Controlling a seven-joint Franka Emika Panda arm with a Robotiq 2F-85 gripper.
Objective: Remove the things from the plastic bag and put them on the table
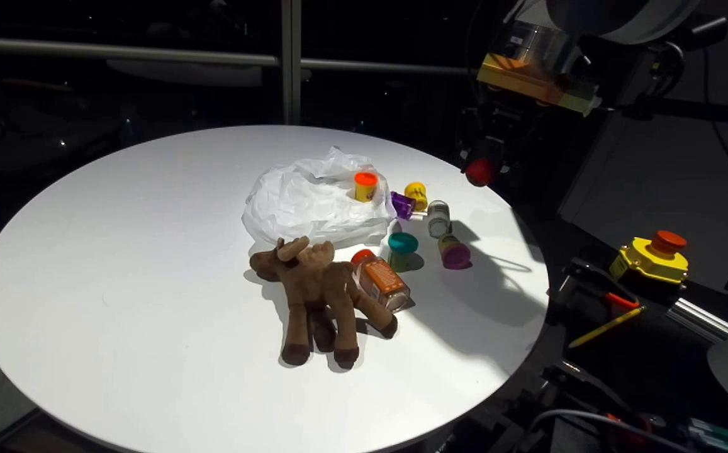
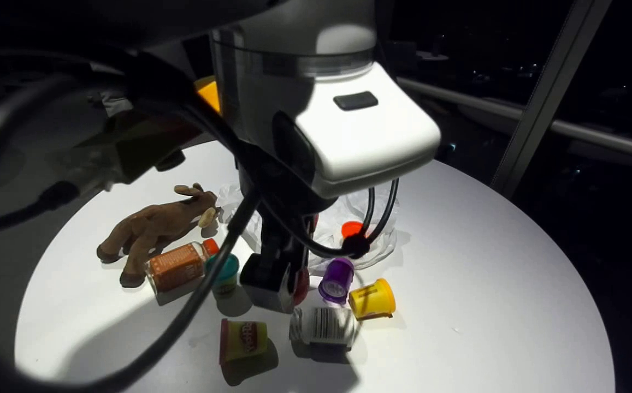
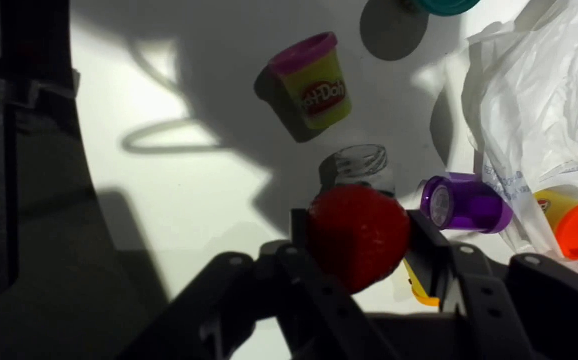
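Arm [image 2: 370, 136] raised above white table [image 1: 118, 283], claw [image 3: 359, 230] pointing down, clenched around round red object [image 1: 480, 172]

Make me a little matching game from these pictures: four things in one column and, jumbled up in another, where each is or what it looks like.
Things
1. Red round thing
2. Plush animal
3. Purple container
4. Tub with the red-orange lid

Places and looks
A. Brown, with antlers
B. Among the folds of the plastic bag
C. Held in the gripper
D. On its side, next to the plastic bag

Right pairs: 1-C, 2-A, 3-D, 4-B
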